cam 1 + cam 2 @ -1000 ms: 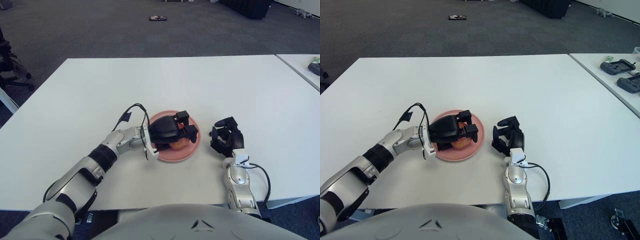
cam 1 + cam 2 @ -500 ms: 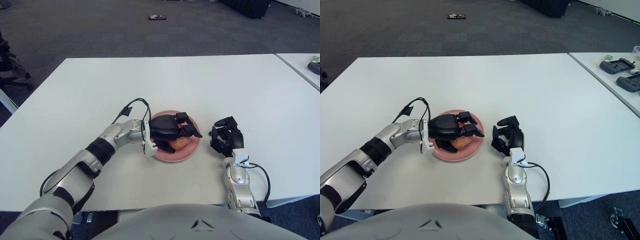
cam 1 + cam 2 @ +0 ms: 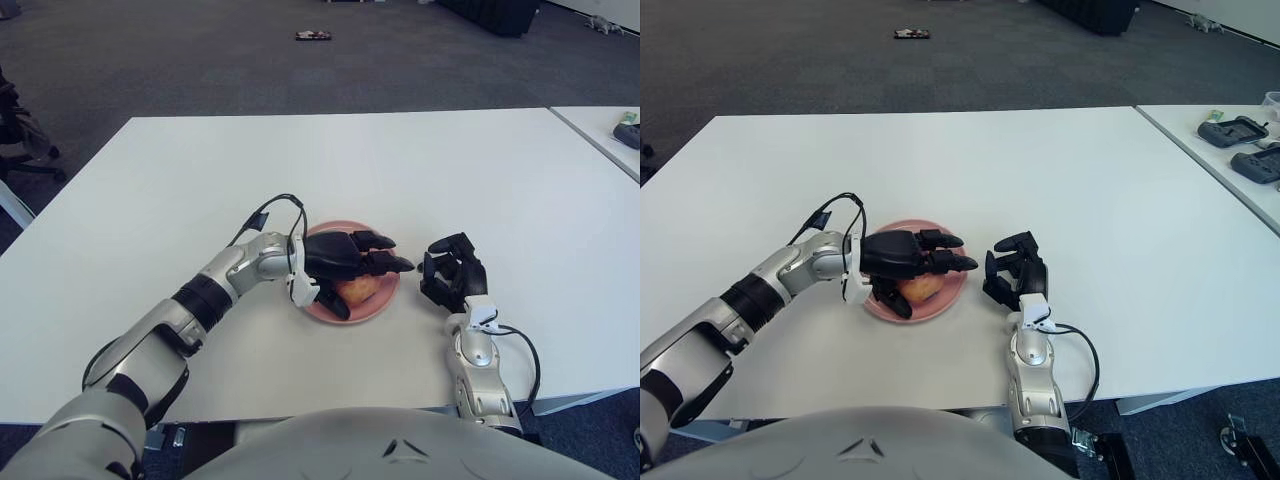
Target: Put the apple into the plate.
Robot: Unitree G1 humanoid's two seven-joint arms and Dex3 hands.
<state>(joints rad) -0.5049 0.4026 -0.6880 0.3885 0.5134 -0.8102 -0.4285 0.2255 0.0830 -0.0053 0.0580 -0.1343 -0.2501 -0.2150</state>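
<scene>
**Apple sits in the plate, left hand spread above it**

From my station I see the white table (image 3: 420, 170) filling most of the view, with grey carpet beyond it at 12 o'clock. A second table (image 3: 1230, 130) stands off at 2 o'clock, carrying a couple of dark devices I cannot identify.

The left arm (image 3: 215, 285) reaches in from 8 o'clock toward the table's middle. Its left hand (image 3: 345, 262) hangs over the pink plate (image 3: 385, 298) with the fingers (image 3: 945, 240) stretched out flat toward 3 o'clock and the thumb dropped down at the plate's near rim — splayed wide, gripping nothing.

The right hand (image 3: 452, 275) rests on the table just beside the plate, at its 3 o'clock, apart from it. Its dark fingers are curled in loosely and they enclose nothing.

The apple (image 3: 360, 289) lies inside the plate, toward the near side, partly under the left palm — whether the palm touches it I cannot tell.
</scene>
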